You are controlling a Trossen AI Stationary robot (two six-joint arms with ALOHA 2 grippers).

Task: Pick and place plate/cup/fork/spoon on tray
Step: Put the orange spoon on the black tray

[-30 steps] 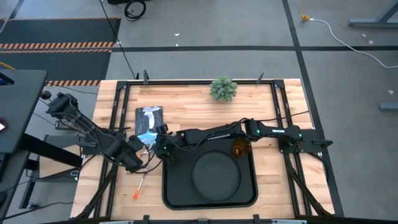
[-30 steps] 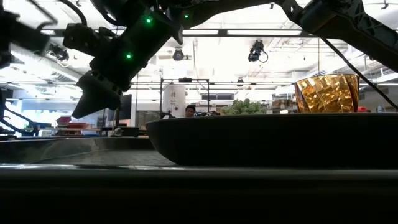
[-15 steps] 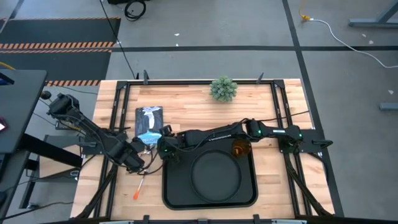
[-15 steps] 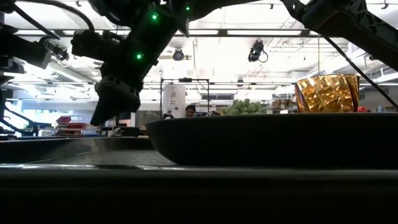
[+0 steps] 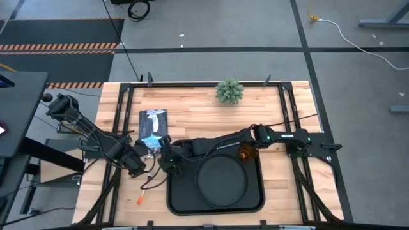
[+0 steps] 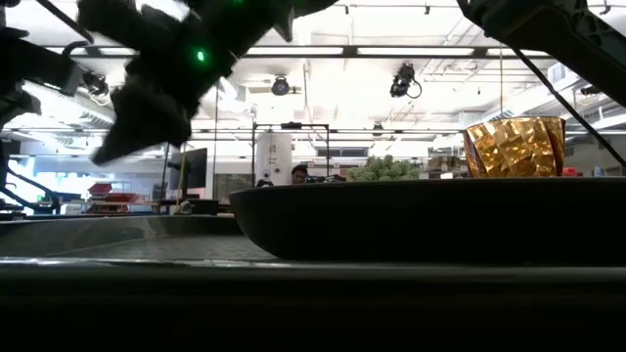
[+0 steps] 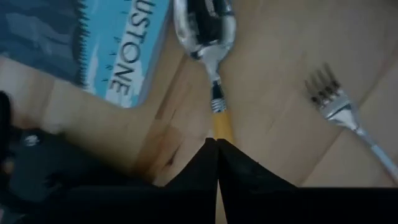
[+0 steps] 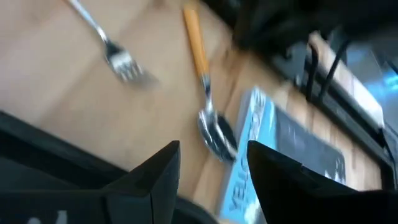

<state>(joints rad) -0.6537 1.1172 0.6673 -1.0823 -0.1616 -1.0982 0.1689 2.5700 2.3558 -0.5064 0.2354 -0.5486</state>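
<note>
Left wrist view: the left tool is pressed together above the spoon handle — the right tool is spread nearby.

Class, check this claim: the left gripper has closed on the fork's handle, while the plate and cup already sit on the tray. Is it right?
Not quite. The left wrist view shows the left gripper shut empty above the spoon, over its orange handle; the fork lies untouched beside it. The plate and cup do sit on the tray.
</note>
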